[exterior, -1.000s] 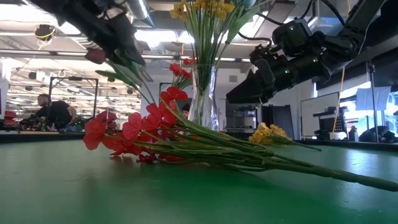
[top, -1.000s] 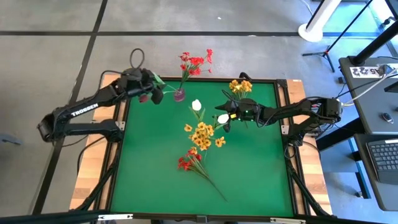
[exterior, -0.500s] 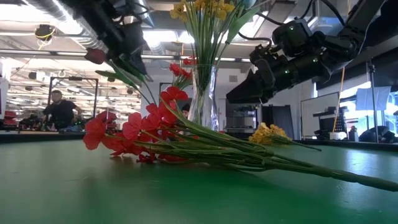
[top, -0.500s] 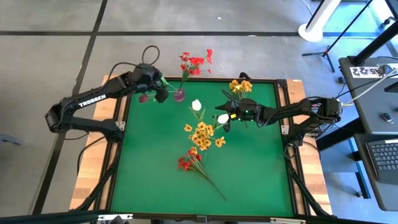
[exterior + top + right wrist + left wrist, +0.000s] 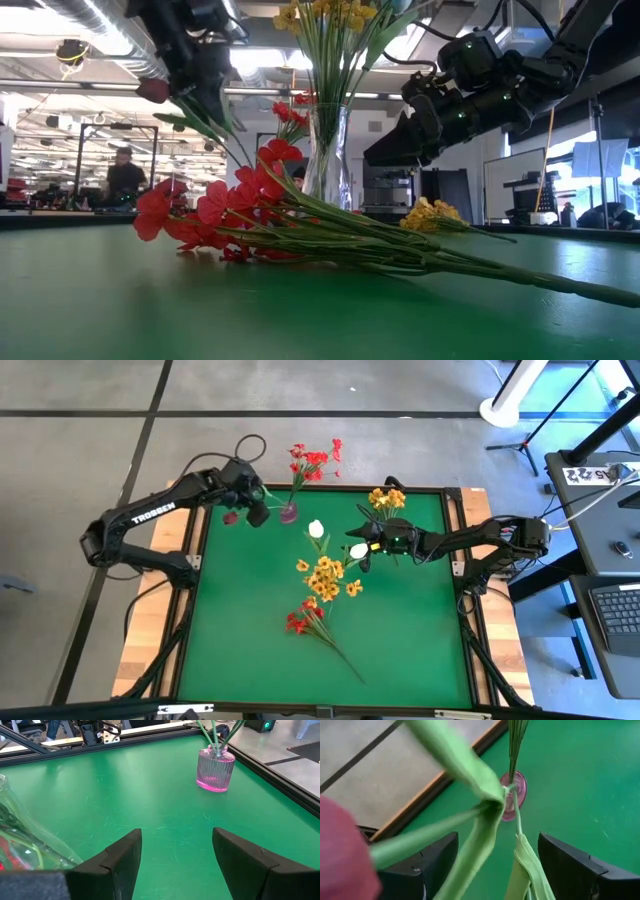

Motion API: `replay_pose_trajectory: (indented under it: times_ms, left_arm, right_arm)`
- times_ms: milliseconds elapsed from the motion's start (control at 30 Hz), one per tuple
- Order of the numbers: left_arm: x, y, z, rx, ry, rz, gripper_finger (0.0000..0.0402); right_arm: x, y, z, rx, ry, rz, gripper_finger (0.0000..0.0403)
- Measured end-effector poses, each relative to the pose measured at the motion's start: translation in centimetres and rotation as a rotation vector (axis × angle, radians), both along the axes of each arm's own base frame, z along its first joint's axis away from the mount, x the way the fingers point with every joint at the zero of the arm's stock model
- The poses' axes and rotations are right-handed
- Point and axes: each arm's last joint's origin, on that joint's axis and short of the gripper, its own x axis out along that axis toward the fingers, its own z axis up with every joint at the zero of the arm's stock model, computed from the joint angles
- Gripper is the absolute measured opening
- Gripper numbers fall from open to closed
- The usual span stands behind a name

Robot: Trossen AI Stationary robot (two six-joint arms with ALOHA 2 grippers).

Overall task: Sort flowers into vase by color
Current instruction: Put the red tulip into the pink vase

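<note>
Green tabletop [image 5: 260, 620] below us: the left pincer [image 5: 252, 512] hangs with fingers spread beside the pink vase [image 5: 288, 512], a red flower [image 5: 231, 517] with leaves between them. Right pincer [image 5: 362, 552], part open and empty, hovers mid-tabletop. Yellow flowers [image 5: 325, 573] stand in a clear vase and red flowers [image 5: 300, 622] lie centre.

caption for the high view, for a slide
Left gripper lowers around a red flower in the pink vase; right gripper waits mid-table.

A robotics lab, open-plan.
Beyond the green bench [image 5: 260, 650]: ceiling ducts [image 5: 90, 55], workstations, a person [image 5: 125, 175], a laptop [image 5: 620, 610].
</note>
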Motion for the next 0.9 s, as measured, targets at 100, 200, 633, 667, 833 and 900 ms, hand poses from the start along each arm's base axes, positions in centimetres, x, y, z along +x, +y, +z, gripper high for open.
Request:
replay_pose_trajectory:
  times_ms: [100,200,633,667,833,900]
  left_arm:
    - [0.1,0.1,-0.3,-0.015,0.009,0.02,0.0268]
    - [0.1,0.2,-0.6,-0.036,0.027,0.04,0.0268]
    - [-1.7,-1.1,1.3,-0.046,0.057,0.073,0.0267]
    - [-1.7,-1.3,1.8,-0.039,0.042,0.064,0.0267]
    - [-1.1,-2.0,3.8,-0.054,-0.056,-0.014,0.0267]
    - [-0.8,-2.2,4.4,-0.062,-0.102,-0.035,0.0267]
  right_arm:
    - [0.0,0.0,0.0,0.007,-0.001,-0.002,0.0241]
    - [0.0,0.0,0.0,0.012,-0.002,-0.004,0.0241]
    - [0.0,0.0,0.0,0.012,0.0,-0.004,0.0241]
    - [0.0,0.0,0.0,0.011,0.0,-0.003,0.0241]
    - [0.0,0.0,0.0,0.011,-0.002,-0.003,0.0241]
    - [0.0,0.0,0.0,0.011,-0.002,-0.003,0.0241]
